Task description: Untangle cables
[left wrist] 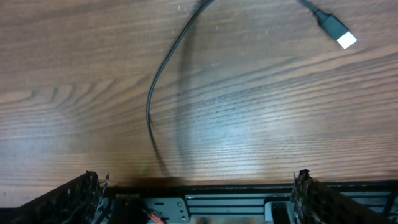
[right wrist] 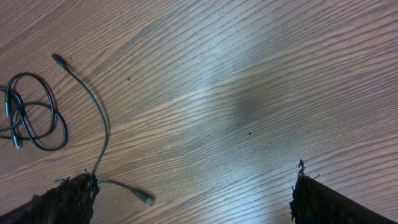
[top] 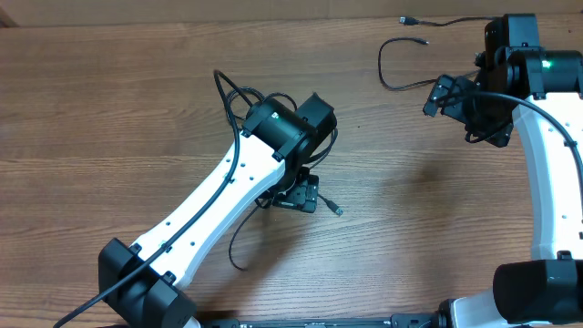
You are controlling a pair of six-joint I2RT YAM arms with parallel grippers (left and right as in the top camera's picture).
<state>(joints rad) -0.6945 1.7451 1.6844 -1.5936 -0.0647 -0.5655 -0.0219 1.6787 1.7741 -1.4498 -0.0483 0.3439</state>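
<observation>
Wooden table (top: 91, 137). Loose cable (top: 381, 68) lies separated at 1 o'clock; centre cable (top: 230, 246) appears looped, work unfinished. Left gripper (top: 305, 196) and right gripper (top: 437, 96): jaws open, empty.

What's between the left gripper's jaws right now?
Nothing; one loose cable strand is on the table, well below the left gripper's open jaws, ungripped; the left wrist view shows it.
</observation>
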